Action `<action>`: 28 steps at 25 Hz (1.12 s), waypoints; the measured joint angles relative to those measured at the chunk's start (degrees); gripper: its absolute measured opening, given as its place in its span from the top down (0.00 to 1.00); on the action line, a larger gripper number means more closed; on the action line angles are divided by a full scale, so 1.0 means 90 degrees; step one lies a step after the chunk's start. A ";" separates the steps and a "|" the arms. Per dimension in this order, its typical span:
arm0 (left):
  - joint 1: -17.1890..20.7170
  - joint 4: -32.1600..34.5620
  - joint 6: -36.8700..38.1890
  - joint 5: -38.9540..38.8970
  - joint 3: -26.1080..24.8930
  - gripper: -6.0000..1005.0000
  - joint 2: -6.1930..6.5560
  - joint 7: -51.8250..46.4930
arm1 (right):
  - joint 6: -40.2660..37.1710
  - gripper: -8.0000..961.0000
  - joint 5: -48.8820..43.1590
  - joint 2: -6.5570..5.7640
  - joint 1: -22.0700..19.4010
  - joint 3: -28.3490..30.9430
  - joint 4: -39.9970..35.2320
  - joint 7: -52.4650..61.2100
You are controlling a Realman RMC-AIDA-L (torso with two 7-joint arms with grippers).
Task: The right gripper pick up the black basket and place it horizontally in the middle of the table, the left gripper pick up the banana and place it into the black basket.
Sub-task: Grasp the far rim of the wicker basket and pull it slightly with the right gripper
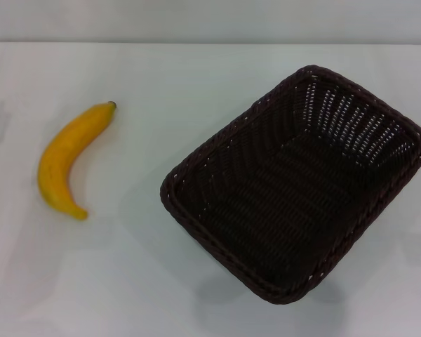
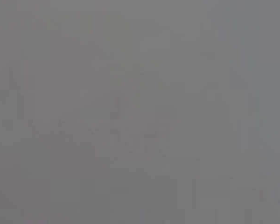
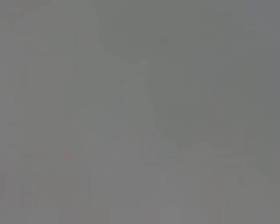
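The black basket is a large dark woven wicker basket. It lies empty on the right half of the white table, turned at a slant, one corner toward the far right. The banana is yellow-orange and curved. It lies on the table's left side, its dark stem tip pointing away from me. It is well apart from the basket. Neither gripper shows in the head view. Both wrist views show only a flat grey field with nothing recognisable.
The table's far edge runs across the top of the head view, with a pale wall behind it. White tabletop lies between the banana and the basket and along the near side.
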 joint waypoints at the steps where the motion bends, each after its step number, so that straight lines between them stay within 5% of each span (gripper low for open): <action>1: -0.0001 0.0000 0.0001 0.0000 0.0000 0.13 0.0003 0.0000 | 0.0004 0.09 -0.0001 0.0000 0.0000 0.0000 0.0015 0.0001; 10: -0.0009 0.0032 0.0234 -0.0002 0.0000 0.13 0.0017 0.0000 | 0.0021 0.09 -0.0046 0.0000 0.0009 -0.0053 -0.0021 0.0244; 17: 0.0050 0.0208 0.0400 -0.0046 0.0000 0.13 0.0029 0.0000 | 0.0076 0.09 -0.0100 -0.0002 0.0113 -0.0883 -0.0598 0.1032; 24: 0.0052 0.0208 0.0423 -0.0122 -0.0131 0.13 0.0030 -0.0020 | -0.0976 0.10 -0.0198 -0.0072 -0.0065 -0.2595 -0.2600 0.3716; 28: 0.0060 0.0185 0.0425 -0.0119 -0.0138 0.13 0.0030 -0.0012 | -0.1907 0.10 -0.1238 -0.0163 -0.0129 -0.3257 -0.4168 0.5568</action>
